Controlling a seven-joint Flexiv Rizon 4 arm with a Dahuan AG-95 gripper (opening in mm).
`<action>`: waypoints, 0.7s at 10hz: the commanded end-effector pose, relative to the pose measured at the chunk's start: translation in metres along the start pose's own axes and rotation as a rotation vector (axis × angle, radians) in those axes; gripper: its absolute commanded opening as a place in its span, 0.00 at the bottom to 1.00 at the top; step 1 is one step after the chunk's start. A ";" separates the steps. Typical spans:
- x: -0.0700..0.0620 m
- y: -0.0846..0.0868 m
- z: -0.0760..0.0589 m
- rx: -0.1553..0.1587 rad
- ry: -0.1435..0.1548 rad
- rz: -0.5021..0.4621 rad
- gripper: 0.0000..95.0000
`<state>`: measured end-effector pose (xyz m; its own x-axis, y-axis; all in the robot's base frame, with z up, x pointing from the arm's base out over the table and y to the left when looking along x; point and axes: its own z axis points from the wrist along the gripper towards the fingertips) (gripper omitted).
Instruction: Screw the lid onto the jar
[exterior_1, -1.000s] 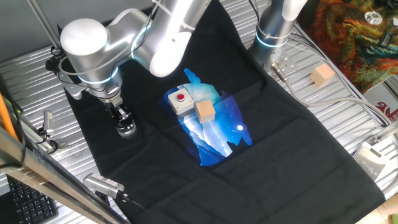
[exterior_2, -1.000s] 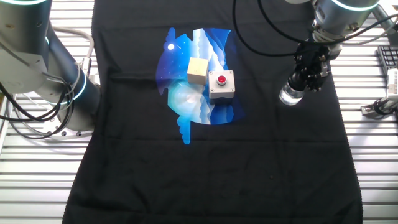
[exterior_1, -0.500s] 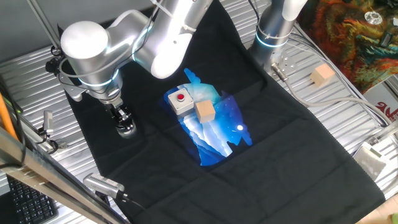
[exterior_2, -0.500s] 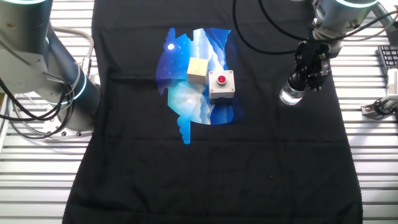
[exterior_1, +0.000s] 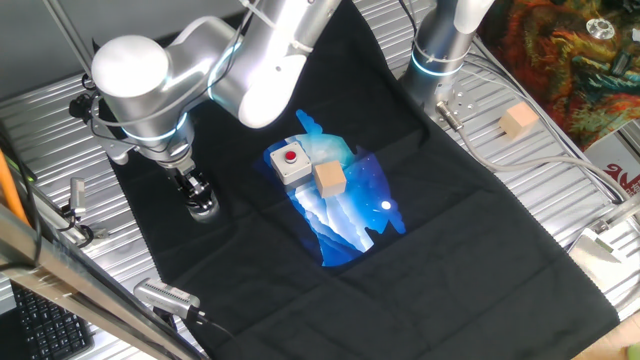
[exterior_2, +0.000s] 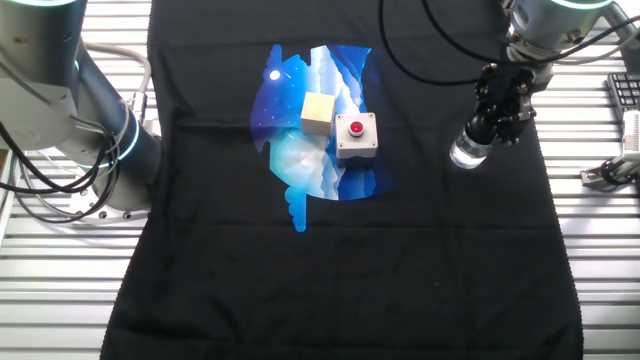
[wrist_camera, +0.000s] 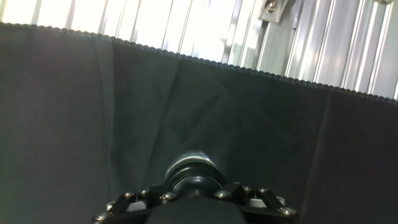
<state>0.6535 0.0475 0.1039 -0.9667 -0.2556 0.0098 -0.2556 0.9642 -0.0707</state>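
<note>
Pinched between the claw (exterior_2: 489, 128) fingers is the lid (wrist_camera: 194, 176), which is seated on top of the jar (exterior_2: 466, 153). In the hand view the black fingers (wrist_camera: 245, 190) are seen pressed against both sides of the dark round cap, and a pale rim is visible just beyond it. The jar is stood upright on the black cloth (exterior_2: 420, 260), near the cloth's edge by the ribbed metal surface (exterior_2: 598, 250). In one fixed view the same claw (exterior_1: 196, 192) is seen pointing down from the silver arm (exterior_1: 150, 85), with the clear jar (exterior_1: 205, 209) directly beneath it and in contact with the cloth (exterior_1: 450, 230).

Well apart from the jar, at the middle of the cloth, a blue and white printed patch (exterior_2: 305, 150) is seen. On this patch a grey box with a red button (exterior_2: 356, 135) is set, and a tan wooden cube (exterior_2: 317, 113) is placed just beside it, the two touching or nearly so. A second wooden cube (exterior_1: 518, 120) lies off the cloth on the bare metal surface in one fixed view, near a second arm's base (exterior_1: 440, 45). A keyboard (exterior_1: 35, 320) is partly visible at the frame's lower corner.
</note>
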 end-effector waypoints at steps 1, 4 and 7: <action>0.000 0.000 -0.001 -0.003 -0.002 0.000 0.00; 0.000 0.000 0.001 -0.010 -0.005 -0.006 0.00; -0.001 0.000 0.002 -0.011 -0.004 -0.007 0.00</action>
<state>0.6539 0.0469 0.1020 -0.9650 -0.2622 0.0060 -0.2620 0.9631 -0.0611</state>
